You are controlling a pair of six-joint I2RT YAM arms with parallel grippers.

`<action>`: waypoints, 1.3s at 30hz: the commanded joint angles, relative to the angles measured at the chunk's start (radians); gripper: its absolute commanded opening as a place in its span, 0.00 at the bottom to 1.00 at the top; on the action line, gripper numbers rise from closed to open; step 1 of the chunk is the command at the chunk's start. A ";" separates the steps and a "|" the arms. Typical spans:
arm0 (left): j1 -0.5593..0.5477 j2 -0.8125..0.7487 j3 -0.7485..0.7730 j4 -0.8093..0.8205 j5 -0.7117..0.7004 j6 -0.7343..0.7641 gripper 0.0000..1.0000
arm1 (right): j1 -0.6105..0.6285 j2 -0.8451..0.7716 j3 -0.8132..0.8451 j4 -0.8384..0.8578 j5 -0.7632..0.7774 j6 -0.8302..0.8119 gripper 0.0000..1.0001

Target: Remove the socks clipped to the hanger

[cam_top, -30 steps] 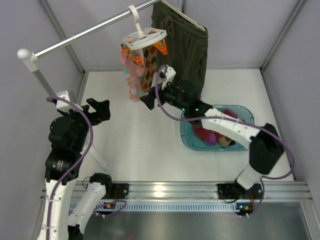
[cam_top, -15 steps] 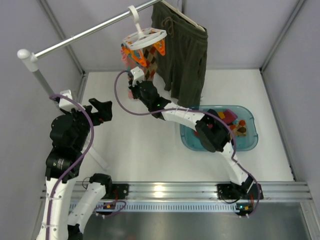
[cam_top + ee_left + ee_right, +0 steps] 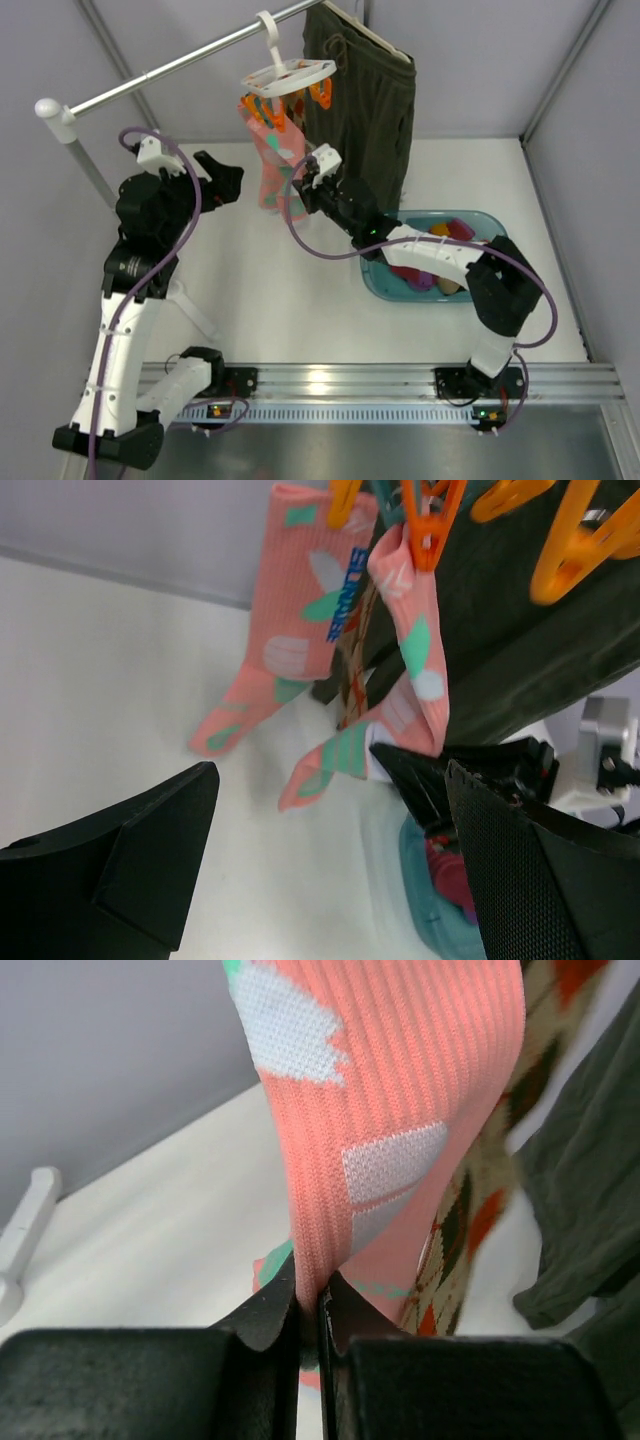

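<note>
The white ring hanger hangs by its hook from the rail, with orange pegs around it. Two pink socks with white and teal patches hang from the pegs, and a brown-orange diamond sock hangs behind them. My right gripper is shut on the lower part of one pink sock, the fabric pinched between its jaws. My left gripper stands wide open to the left of the socks, holding nothing. Both pink socks show in its view.
Olive-green shorts hang on the rail right behind the socks. A teal basin holding several socks sits on the table at the right. The rail's upright post stands at the left, near my left arm.
My right gripper has closed on a pink sock after swinging about under the hanger. My left arm has risen and moved toward the socks, still open.
</note>
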 commanded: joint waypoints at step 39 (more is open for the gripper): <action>0.005 0.552 0.392 0.346 0.097 -0.063 0.68 | -0.032 -0.131 0.005 -0.131 -0.352 0.050 0.03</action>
